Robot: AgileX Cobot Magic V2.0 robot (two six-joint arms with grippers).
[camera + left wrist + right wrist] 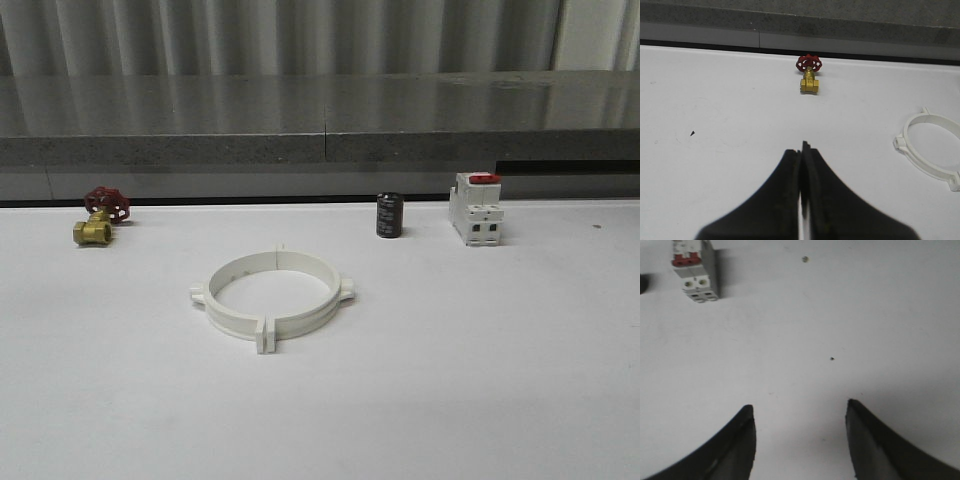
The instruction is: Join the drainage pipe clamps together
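Note:
The two white drainage pipe clamps (272,298) lie together as one ring in the middle of the white table, tabs meeting at the front and back. In the left wrist view part of that ring (930,147) lies off to one side. My left gripper (802,148) is shut with nothing between its black fingers, hovering over bare table well away from the ring. My right gripper (800,407) is open and empty over bare table, with its fingertips wide apart.
A brass valve with a red handwheel (100,216) stands at the back left. A small black cylinder (389,215) and a white switch with a red top (476,208) stand at the back right. A grey ledge (320,120) runs behind the table.

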